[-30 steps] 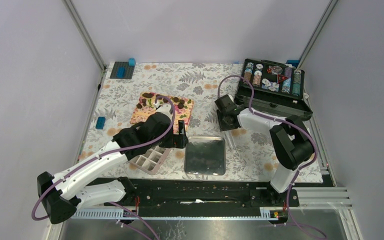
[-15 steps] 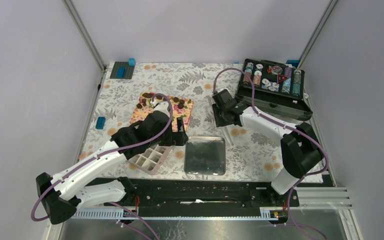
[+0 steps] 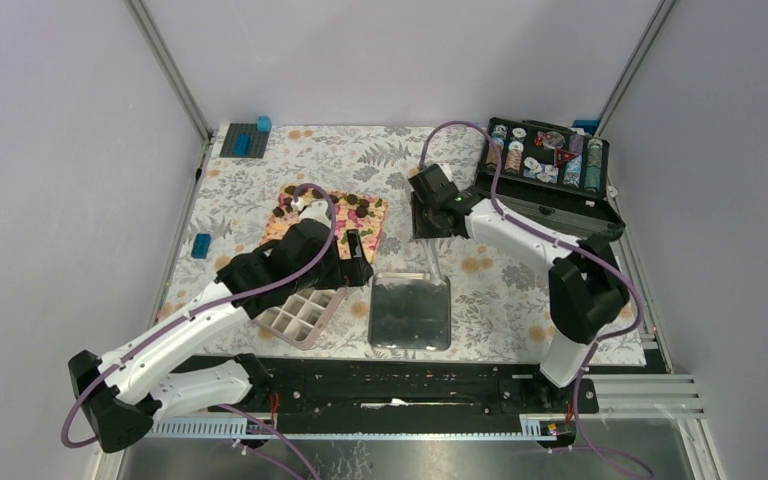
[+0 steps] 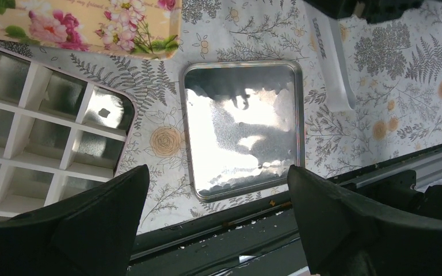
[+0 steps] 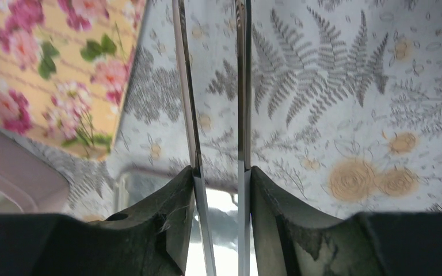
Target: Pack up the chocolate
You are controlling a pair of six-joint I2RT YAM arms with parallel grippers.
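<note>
Left gripper (image 4: 216,173) was wide open with nothing between the fingers. It hung over the near edge of the floral tray (image 3: 276,232), just above the gap between the pink gridded box (image 3: 296,320) and the metal tin (image 3: 410,312).

Right gripper (image 3: 436,274) held long thin metal tongs above the tabletop (image 3: 380,160), beside the far edge of the tin. In the right wrist view the blades stood partly apart, running parallel. Only the fern-print cloth and part of the tin showed through the gap, so nothing was grasped between the blades.

Chocolate (image 3: 361,209) sat on the floral tray as small dark pieces. One cluster was at the far right corner and another along the far left edge. The left arm covered the tray's middle, so I couldn't tell what lay under it. Neither gripper was touching any piece.

Pink gridded box sat on the tabletop at the near side of the tray, with its corner just beside it. The white dividers were clear in the left wrist view. The tin lay flat to the right of the box, shiny bottom up, close to it but not touching.

Black poker chip case (image 3: 545,192) was open at the far right corner, well apart from the tray. Blue blocks (image 3: 245,140) sat at the far left corner, and one small blue piece (image 3: 200,245) lay on the left edge.
</note>
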